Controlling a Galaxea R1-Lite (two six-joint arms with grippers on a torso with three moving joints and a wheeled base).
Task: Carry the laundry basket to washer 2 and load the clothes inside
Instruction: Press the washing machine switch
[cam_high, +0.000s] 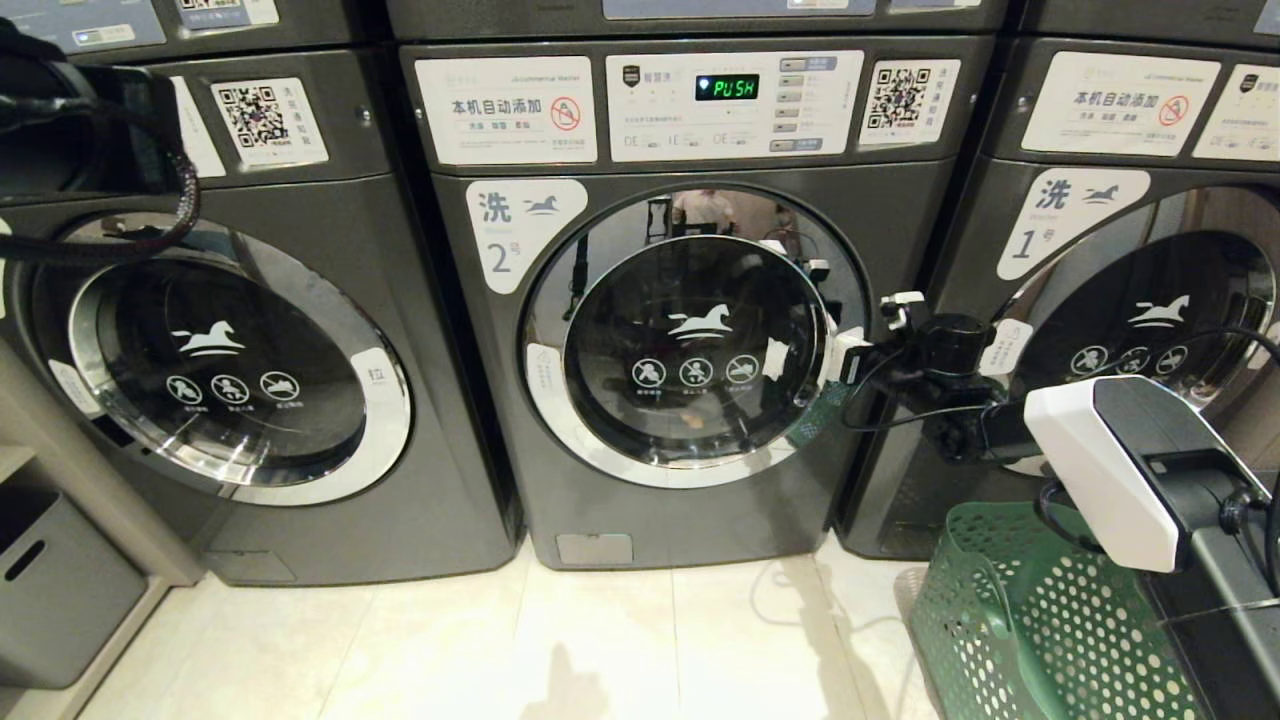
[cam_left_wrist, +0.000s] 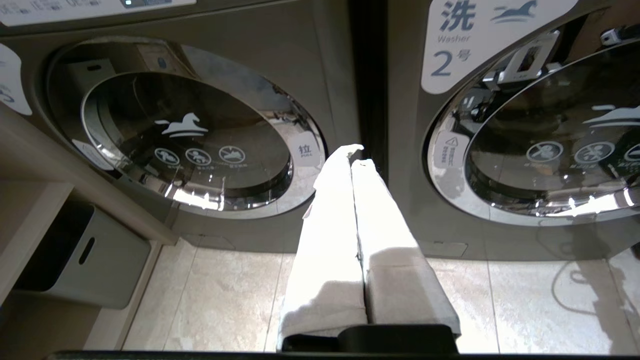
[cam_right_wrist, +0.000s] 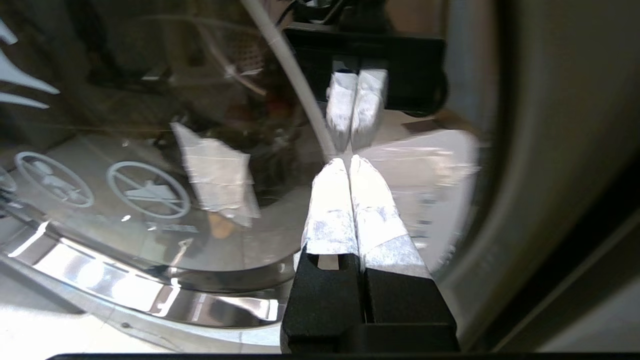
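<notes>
From the head view you see washer 2 (cam_high: 690, 330) straight ahead, its round door (cam_high: 695, 345) closed and the display reading PUSH. Your right gripper (cam_high: 848, 360) sits at the door's right edge, by the handle side. The green laundry basket (cam_high: 1010, 620) stands on the floor at lower right, beneath the right arm, in front of washer 1 (cam_high: 1130, 300).

In the left wrist view your left gripper (cam_left_wrist: 356, 155) is clenched on nothing, fingers pressed together, hanging in the air before the gap between the left-hand washer (cam_left_wrist: 185, 140) and washer 2.

In the right wrist view your right gripper's fingertips (cam_right_wrist: 332, 175) are pinched together, empty, touching or nearly touching the door's glass rim.
</notes>
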